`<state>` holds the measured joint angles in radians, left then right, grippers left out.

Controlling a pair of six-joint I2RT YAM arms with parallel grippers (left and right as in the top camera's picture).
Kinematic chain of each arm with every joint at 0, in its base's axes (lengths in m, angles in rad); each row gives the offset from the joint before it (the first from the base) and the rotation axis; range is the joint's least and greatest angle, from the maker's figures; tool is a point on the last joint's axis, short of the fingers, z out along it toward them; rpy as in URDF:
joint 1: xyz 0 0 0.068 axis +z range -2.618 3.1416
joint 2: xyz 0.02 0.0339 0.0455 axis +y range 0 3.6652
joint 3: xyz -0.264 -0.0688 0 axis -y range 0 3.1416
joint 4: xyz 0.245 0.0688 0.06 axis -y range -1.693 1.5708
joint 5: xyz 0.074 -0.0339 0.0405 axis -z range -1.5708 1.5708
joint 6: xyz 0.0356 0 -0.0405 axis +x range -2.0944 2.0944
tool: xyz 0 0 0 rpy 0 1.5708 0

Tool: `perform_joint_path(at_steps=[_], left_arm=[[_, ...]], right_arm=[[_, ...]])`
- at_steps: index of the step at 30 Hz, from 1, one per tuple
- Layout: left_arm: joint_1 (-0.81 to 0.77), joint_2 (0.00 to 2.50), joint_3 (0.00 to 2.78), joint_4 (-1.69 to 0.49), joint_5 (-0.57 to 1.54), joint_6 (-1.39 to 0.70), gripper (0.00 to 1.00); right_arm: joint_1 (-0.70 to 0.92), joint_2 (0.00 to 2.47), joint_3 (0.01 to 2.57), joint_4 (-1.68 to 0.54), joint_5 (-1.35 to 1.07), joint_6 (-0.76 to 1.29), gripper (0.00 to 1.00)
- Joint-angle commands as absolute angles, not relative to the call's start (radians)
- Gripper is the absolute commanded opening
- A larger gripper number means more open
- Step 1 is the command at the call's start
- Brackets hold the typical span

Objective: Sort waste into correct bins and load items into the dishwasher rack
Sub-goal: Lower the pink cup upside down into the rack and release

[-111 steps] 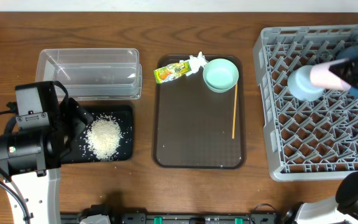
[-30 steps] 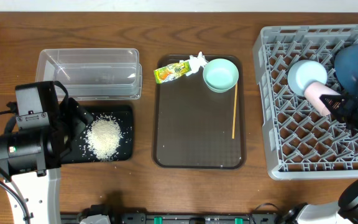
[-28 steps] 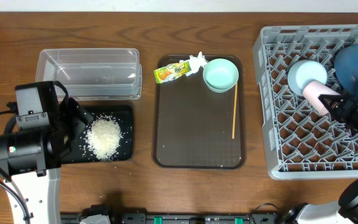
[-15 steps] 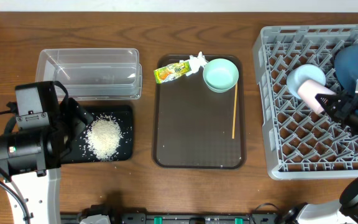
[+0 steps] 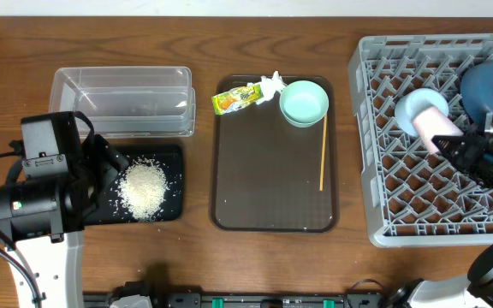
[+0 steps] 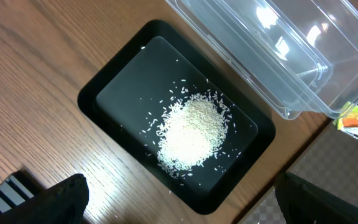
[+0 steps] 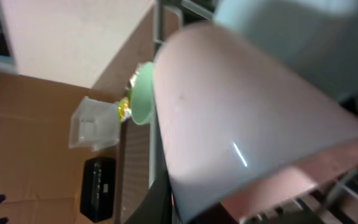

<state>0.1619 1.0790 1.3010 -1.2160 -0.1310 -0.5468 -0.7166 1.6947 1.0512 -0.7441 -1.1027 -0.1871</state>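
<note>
My right gripper [image 5: 460, 147] is shut on the small pink cup [image 5: 437, 128] and holds it tilted over the grey dishwasher rack [image 5: 366, 171], its base against the light blue bowl [image 5: 416, 106]. The dark blue plate [image 5: 490, 85] stands in the rack's far right. The cup [image 7: 247, 118] fills the right wrist view. The mint green bowl [image 5: 304, 103], chopstick [image 5: 323, 154], yellow-green wrapper [image 5: 235, 98] and white tissue [image 5: 270, 83] lie on the brown tray [image 5: 272, 201]. My left gripper [image 6: 179, 211] is open above the black tray [image 6: 117, 81] holding the rice heap [image 6: 191, 130].
The clear tub [image 5: 122, 103] sits behind the black tray [image 5: 175, 156] at the left; it also shows in the left wrist view [image 6: 278, 50]. The left arm's body [image 5: 41, 188] stands at the front left. Bare wood lies between the brown tray and the rack.
My right gripper brought the pink cup down from above the light blue bowl, then shifted it slightly up-left against the bowl. The left arm has not moved.
</note>
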Motion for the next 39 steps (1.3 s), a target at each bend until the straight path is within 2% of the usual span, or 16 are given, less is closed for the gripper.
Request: perform_joint_path(at_steps=[1,14,22,23,25,27,32,35,39], left_arm=[[0.165,1.078,1.313,-1.219,-0.14,-0.551,0.97],[0.165,1.078,1.313,-1.219,-0.14,-0.551,0.97],[0.165,1.078,1.313,-1.219,-0.14,-0.551,0.97],[0.165,1.078,1.313,-1.219,-0.14,-0.551,0.97],[0.165,1.078,1.313,-1.219,-0.14,-0.552,0.97],[0.165,1.078,1.313,-1.219,-0.14,-0.551,0.97],[0.165,1.078,1.313,-1.219,-0.14,-0.551,0.97],[0.165,1.078,1.313,-1.219,-0.14,-0.551,0.97],[0.165,1.078,1.313,-1.219,-0.14,-0.551,0.98]], right_arm=[[-0.708,1.704,1.034,-0.744,-0.866,-0.127,0.09],[-0.76,1.673,1.036,-0.802,-0.868,-0.049,0.13],[-0.801,1.553,1.036,-0.862,-0.86,-0.037,0.19],[-0.802,1.529,1.036,-0.871,-0.86,-0.036,0.21],[-0.802,1.483,1.036,-0.882,-0.844,-0.006,0.32],[-0.801,1.44,1.036,-0.886,-0.834,0.03,0.52],[-0.801,1.365,1.036,-0.894,-0.834,0.056,0.71],[-0.799,1.351,1.036,-0.893,-0.835,0.056,0.7],[-0.797,1.348,1.036,-0.853,-0.867,0.056,0.63]])
